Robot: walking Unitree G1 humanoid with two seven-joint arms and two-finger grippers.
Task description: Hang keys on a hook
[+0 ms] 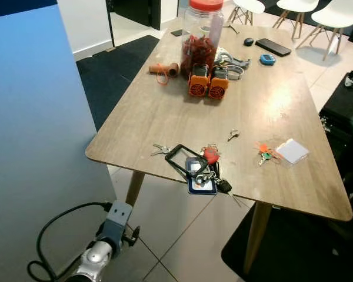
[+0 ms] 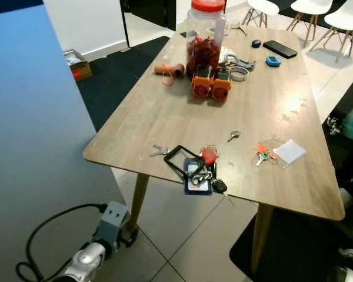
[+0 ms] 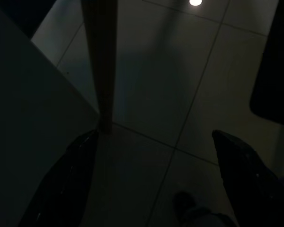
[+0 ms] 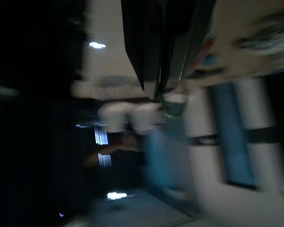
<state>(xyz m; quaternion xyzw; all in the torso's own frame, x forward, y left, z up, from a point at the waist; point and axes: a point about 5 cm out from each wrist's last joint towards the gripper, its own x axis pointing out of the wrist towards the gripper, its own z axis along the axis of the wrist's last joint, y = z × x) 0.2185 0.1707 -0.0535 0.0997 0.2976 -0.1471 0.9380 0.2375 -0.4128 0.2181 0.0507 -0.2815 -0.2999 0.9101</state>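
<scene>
- Lying at the near edge of the wooden table [image 1: 165, 106], a key bunch [image 1: 205, 170] with a red fob, a black strap loop and a blue card partly overhangs the rim.
- Left of it, just beside the strap, rests a small silver key pair [image 1: 160, 149].
- Right of it sit a single small key [image 1: 233, 134], then an orange-tagged key set [image 1: 263, 153] touching a clear plastic pouch [image 1: 292, 151].
- At the far end stand a red-lidded jar [image 1: 202, 34] and two orange devices [image 1: 209, 83].
- Low on the left hangs the left arm; the left gripper [image 3: 154, 182] points at the tiled floor [image 3: 180, 94] near a table leg [image 3: 101, 61], fingers spread wide apart.
- Blur hides the right gripper [image 4: 162, 71]; its two fingers look pressed together, with something small and green just beyond their tips.
</scene>
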